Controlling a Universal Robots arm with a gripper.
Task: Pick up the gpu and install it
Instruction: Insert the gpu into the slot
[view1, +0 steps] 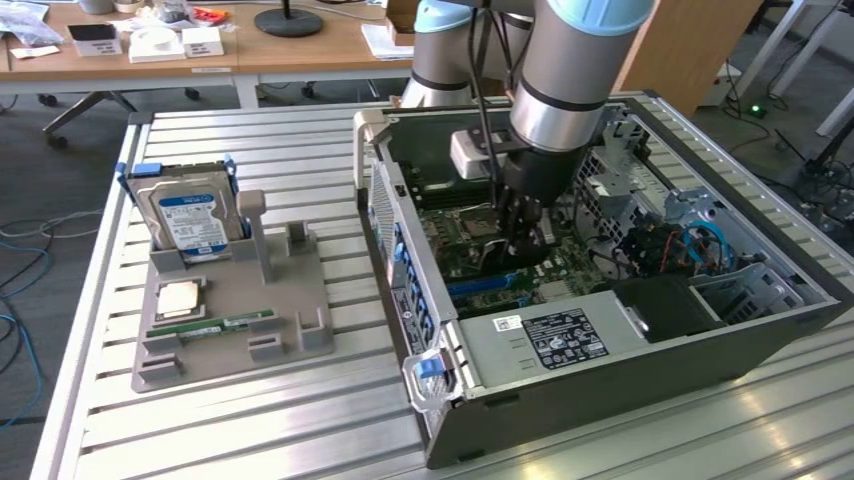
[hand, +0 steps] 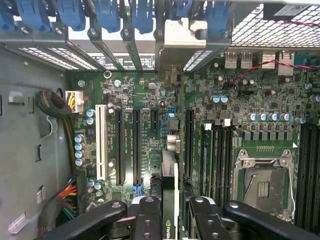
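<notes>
Close up, we see the black two-fingered tool (hand: 171, 207) clenched on the thin dark gpu card (hand: 169, 175), which it holds edge-on over the green motherboard (hand: 135, 90). The card's long axis runs parallel to the black expansion slots (hand: 136, 145), pointing away from the tool toward the blue retention clips (hand: 107, 12) at the case's rear wall. Farther off, the open grey computer case (view1: 641, 370) lies on the slatted metal surface (view1: 267, 420).
</notes>
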